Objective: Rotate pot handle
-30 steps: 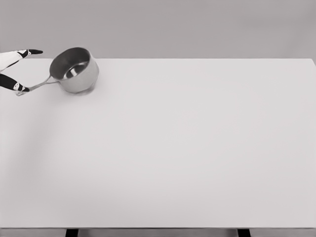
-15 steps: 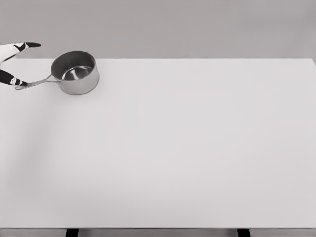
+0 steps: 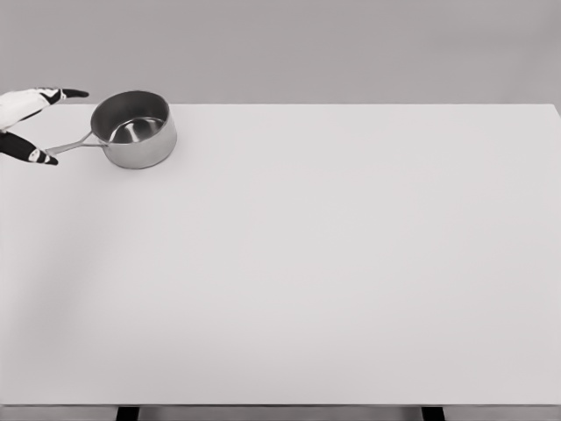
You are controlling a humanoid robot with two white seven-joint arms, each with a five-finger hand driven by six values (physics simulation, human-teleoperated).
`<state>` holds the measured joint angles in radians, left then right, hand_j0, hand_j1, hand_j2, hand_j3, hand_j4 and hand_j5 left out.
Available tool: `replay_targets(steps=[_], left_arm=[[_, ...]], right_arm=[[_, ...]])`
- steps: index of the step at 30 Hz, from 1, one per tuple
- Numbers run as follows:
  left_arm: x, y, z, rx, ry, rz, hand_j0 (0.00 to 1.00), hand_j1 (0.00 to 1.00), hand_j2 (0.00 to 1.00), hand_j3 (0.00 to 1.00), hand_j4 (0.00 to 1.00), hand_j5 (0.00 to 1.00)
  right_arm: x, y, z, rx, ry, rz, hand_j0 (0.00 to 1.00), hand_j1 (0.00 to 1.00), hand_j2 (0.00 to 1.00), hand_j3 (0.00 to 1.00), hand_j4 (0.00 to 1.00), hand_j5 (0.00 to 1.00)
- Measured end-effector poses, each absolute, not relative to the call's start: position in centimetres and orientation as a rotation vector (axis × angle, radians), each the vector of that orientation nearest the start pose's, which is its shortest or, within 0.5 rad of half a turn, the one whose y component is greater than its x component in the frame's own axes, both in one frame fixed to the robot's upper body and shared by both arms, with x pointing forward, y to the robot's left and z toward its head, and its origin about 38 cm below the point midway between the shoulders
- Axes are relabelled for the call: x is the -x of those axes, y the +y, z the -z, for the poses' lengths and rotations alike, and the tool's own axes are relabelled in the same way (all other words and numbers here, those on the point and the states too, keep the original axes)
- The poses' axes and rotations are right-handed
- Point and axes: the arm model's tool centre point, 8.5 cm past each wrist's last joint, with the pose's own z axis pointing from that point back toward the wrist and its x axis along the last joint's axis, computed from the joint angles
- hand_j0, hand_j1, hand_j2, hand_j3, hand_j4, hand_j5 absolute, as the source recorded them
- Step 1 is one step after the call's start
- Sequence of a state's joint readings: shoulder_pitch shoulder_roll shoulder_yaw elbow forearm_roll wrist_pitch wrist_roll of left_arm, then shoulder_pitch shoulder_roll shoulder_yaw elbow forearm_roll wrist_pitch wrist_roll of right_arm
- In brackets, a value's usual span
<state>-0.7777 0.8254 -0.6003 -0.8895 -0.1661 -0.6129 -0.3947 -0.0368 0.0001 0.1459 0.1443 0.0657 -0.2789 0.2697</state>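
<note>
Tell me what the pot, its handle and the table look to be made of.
Pot: probably steel, brushed grey outside, with a brighter reflective patch inside.
Handle: thin rod, same grey metal look.
Table: matte white top, no grain or glare; laminate or painted board, can't tell which.

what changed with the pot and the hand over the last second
The pot was tipped a second ago and has since settled flat on the table, in much the same spot, its handle still pointing left. The left hand stays at the left edge with fingers spread; its lower fingertip sits at the handle's end, and whether they touch is unclear. The right hand is not in view.
</note>
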Motion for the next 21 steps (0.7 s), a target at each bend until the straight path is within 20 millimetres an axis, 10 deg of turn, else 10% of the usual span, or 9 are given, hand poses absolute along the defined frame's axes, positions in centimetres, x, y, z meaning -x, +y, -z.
replay_targets(steps=[21], left_arm=[[-48.7,46.9,-18.8,-0.51,-1.31,1.375,1.0,1.0,1.0,1.0,1.0,1.0]], right_arm=[[0.2,-25.0,25.5,-0.201,-0.13,-0.238,1.0,1.0,1.0,1.0,1.0,1.0]])
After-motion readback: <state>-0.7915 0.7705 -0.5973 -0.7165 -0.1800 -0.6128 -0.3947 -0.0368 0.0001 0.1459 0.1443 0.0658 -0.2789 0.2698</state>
